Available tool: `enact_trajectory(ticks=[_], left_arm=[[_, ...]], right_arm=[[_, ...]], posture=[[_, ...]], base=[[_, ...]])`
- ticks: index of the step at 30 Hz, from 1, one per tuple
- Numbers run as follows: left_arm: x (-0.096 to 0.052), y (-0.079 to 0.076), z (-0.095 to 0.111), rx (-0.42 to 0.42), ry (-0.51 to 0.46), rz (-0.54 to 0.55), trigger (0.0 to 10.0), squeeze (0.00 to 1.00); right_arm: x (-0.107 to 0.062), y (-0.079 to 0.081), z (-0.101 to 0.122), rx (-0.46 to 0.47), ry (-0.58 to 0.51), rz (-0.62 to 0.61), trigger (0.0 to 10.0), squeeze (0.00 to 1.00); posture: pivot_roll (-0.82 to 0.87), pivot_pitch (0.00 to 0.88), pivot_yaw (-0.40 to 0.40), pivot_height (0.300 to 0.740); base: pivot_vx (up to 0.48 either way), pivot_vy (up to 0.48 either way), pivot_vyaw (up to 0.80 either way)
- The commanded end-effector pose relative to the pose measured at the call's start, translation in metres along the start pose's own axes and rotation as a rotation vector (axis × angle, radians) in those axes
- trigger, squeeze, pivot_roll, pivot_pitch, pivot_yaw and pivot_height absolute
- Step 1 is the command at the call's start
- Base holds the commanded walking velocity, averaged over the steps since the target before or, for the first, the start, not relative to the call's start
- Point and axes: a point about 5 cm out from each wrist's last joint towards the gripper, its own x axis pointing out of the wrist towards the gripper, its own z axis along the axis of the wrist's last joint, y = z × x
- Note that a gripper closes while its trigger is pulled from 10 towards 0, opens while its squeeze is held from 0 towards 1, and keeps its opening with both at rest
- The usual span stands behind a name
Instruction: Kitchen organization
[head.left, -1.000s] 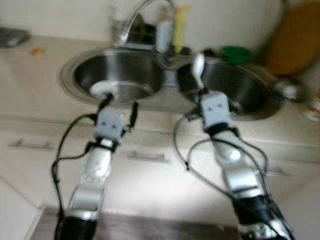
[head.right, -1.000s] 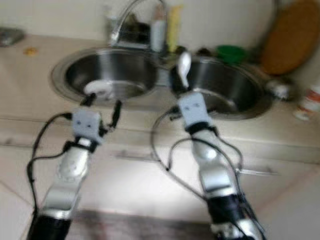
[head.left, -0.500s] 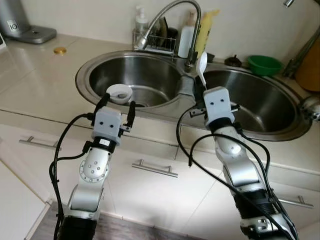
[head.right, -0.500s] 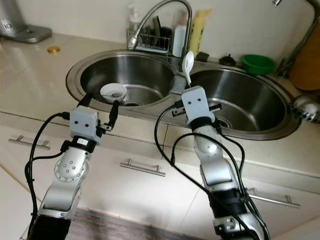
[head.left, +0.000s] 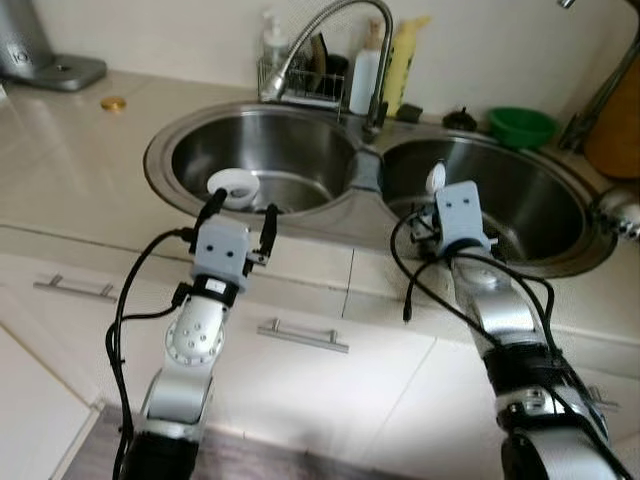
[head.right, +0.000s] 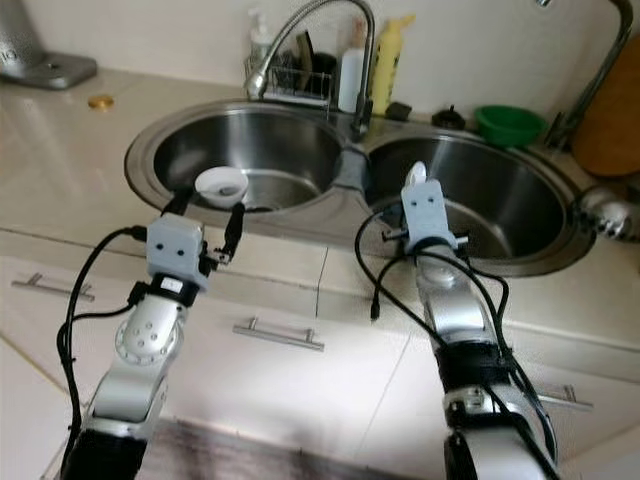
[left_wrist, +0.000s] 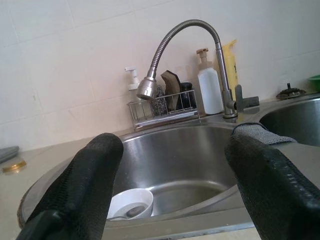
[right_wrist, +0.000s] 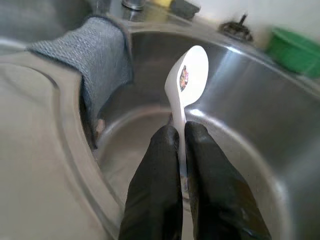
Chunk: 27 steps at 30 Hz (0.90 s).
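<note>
A white spoon with a small printed mark in its bowl sticks up from my right gripper, which is shut on its handle. That gripper hangs over the front of the right sink basin. My left gripper is open at the front rim of the left basin, its fingers spread with nothing between them. A white bowl sits in the left basin just beyond it, with something small inside.
A grey cloth drapes over the divider between the basins. Behind the sink stand a curved tap, a wire rack with sponges, a white bottle and a yellow bottle. A green bowl sits at the back right.
My right gripper has moved down with the spoon, over the right basin. The left gripper stays open near the bowl. The head camera has shifted.
</note>
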Motion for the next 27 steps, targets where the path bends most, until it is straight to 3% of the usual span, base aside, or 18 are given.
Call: enact_trajectory(ticks=[1, 4, 5, 6, 20, 26, 27], left_arm=[[0.002, -0.002, 0.001, -0.004, -0.003, -0.002, 10.0, 0.00], [0.001, -0.002, 0.001, -0.004, -0.004, -0.004, 10.0, 0.00], [0.001, -0.002, 0.001, -0.002, -0.004, -0.003, 10.0, 0.00], [0.001, -0.001, 0.001, -0.002, -0.004, -0.002, 10.0, 0.00], [0.001, -0.002, 0.000, -0.014, 0.006, 0.000, 10.0, 0.00], [0.001, -0.003, 0.000, -0.035, 0.009, 0.003, 10.0, 0.00], [0.000, -0.003, 0.000, -0.039, 0.010, 0.004, 10.0, 0.00]], right_arm=[[0.005, -0.009, 0.004, 0.067, 0.041, 0.003, 10.0, 0.00], [0.012, -0.016, 0.015, 0.181, 0.059, -0.021, 10.0, 0.00], [0.014, -0.017, 0.016, 0.201, 0.074, -0.025, 10.0, 0.21], [0.014, -0.017, 0.015, 0.207, 0.082, -0.027, 10.0, 1.00], [0.014, -0.013, 0.001, 0.261, 0.115, -0.014, 10.0, 1.00], [0.008, -0.020, 0.018, 0.263, -0.056, -0.090, 10.0, 1.00], [0.004, -0.019, 0.024, 0.258, -0.113, -0.099, 10.0, 0.64]], posture=[[-0.01, 0.000, -0.084, 0.740], [0.00, 0.000, -0.089, 0.740], [0.00, 0.000, -0.090, 0.740], [0.00, 0.000, -0.091, 0.740], [-0.01, 0.000, -0.083, 0.740], [-0.01, 0.000, -0.085, 0.740], [-0.01, 0.000, -0.085, 0.740]], base=[[0.000, 0.000, 0.00], [0.000, 0.000, 0.00], [0.000, 0.000, 0.00], [0.000, 0.000, 0.00], [0.000, 0.000, 0.00], [0.000, 0.000, 0.00], [0.000, 0.000, 0.00]])
